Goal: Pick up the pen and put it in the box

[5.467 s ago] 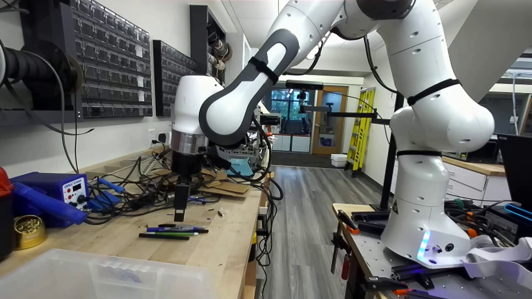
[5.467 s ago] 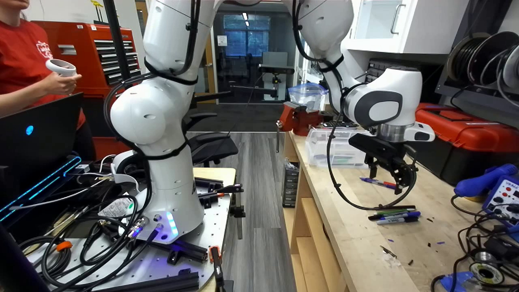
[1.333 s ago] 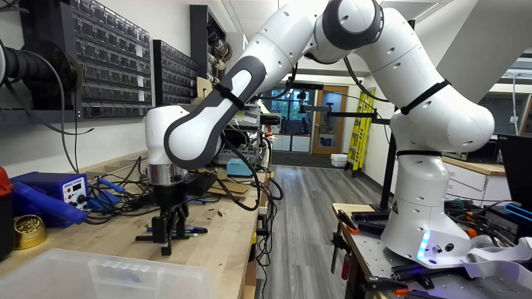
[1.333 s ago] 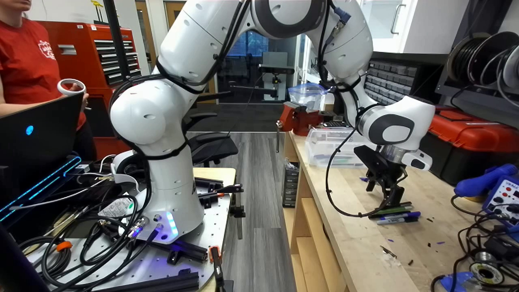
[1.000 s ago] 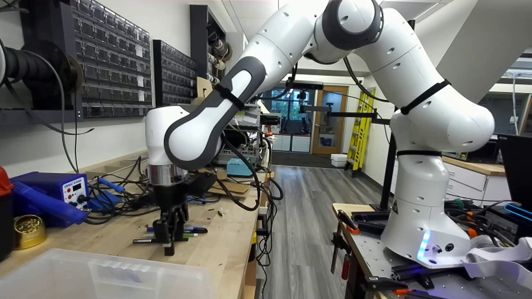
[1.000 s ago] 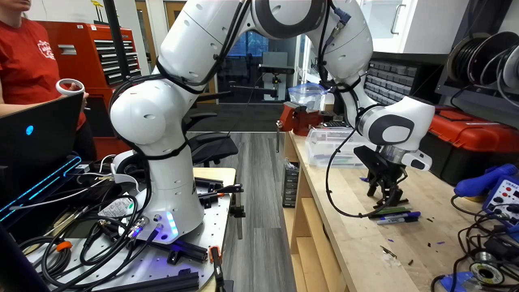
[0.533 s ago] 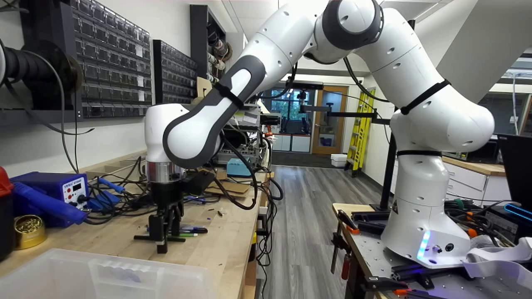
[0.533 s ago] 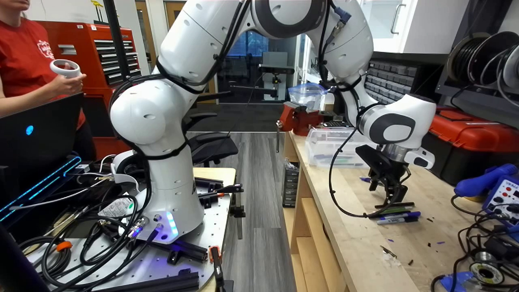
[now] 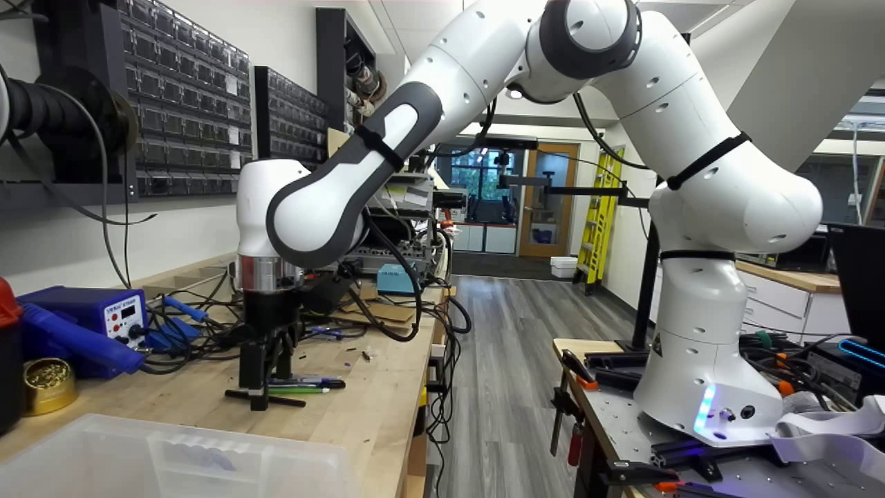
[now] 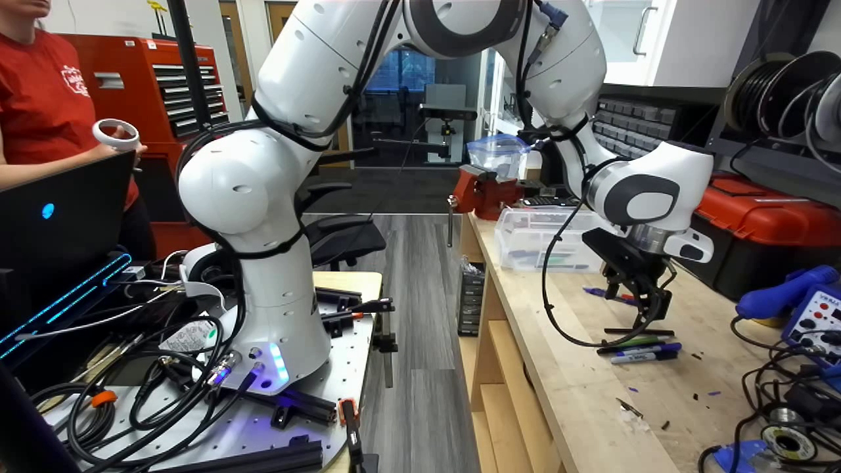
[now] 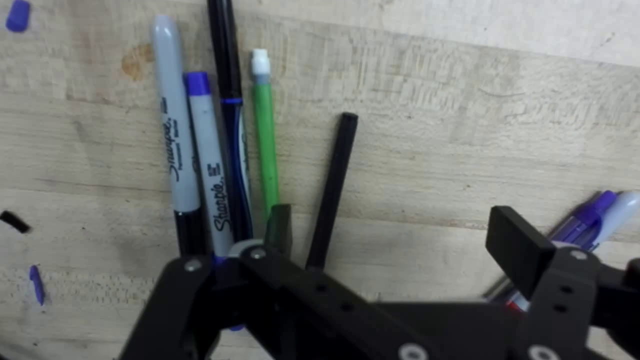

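My gripper [image 11: 392, 222] is open and empty, above the wooden bench. A thin black pen [image 11: 332, 185] lies on the bench between its fingers, nearer the left one in the wrist view; its lower end is hidden. It shows under the gripper [image 9: 269, 384] in an exterior view [image 9: 289, 401]. Left of it in the wrist view lie a green pencil [image 11: 265, 135], a dark blue pen [image 11: 231, 115] and two grey markers [image 11: 172, 115]. A purple pen [image 11: 582, 220] is partly behind the right finger. The box [image 9: 256, 456] is a translucent bin, also in an exterior view [image 10: 516, 243], with something bluish inside.
A blue soldering station [image 9: 114, 321] and tangled cables [image 9: 214, 325] lie along the wall side. A red and black toolbox [image 10: 765, 217] stands beside the box, and a red vise [image 10: 483, 194] behind it. The bench edge [image 9: 408, 408] borders the floor.
My gripper came down to the pens, its fingers drew closer around the black pen, then opened and rose slightly. The black pen has shifted a little away from the green pencil, toward the box.
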Controlling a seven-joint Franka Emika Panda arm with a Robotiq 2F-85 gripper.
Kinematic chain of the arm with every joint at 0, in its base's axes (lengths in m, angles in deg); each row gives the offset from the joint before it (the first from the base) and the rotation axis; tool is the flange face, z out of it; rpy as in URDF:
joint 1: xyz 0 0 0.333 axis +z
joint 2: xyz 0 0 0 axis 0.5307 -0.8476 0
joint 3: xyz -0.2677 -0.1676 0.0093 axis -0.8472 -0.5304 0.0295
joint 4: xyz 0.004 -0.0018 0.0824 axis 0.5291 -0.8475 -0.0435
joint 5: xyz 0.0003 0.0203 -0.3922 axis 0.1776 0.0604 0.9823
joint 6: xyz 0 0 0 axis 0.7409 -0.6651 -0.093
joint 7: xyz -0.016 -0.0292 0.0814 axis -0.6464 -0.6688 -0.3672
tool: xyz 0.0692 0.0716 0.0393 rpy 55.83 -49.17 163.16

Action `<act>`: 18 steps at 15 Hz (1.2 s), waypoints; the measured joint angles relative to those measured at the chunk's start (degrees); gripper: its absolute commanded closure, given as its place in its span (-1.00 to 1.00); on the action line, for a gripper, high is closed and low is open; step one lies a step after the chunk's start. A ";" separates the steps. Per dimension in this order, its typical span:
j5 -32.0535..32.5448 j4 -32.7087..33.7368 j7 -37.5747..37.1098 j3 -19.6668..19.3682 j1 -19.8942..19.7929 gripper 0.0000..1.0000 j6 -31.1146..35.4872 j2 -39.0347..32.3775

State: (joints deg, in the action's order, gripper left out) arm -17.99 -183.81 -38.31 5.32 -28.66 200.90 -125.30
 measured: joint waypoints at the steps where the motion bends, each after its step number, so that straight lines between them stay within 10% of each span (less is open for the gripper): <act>1: 0.00 -0.16 0.07 0.00 0.01 -1.00 -0.06 -0.12; 7: 0.09 -0.26 0.09 0.00 0.10 -1.00 -0.32 -2.24; 8: 0.09 -0.25 0.09 0.00 0.10 -0.50 -0.32 -2.48; 18: 0.00 0.87 0.09 -0.26 -0.45 0.71 -0.14 -2.27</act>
State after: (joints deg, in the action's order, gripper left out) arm -18.00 -182.94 -38.22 5.07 -29.11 200.76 -127.58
